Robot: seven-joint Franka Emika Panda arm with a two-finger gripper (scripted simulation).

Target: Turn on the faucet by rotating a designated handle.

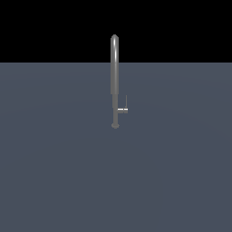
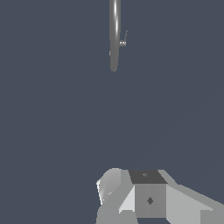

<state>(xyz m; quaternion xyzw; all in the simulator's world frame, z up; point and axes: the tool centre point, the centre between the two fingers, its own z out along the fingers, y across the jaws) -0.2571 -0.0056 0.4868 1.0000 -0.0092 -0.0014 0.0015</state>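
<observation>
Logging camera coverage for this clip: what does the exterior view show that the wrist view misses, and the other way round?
Only the exterior view shows the faucet whole, from its arched top against the black backdrop down to its small round base, with no part of the arm in frame. Only the wrist view shows robot hardware: blocky grey parts at the picture's edge; whether the jaws are open cannot be told. Both show the handle, a short stub ending in a thin upright rod, untouched, on the plain grey surface.
</observation>
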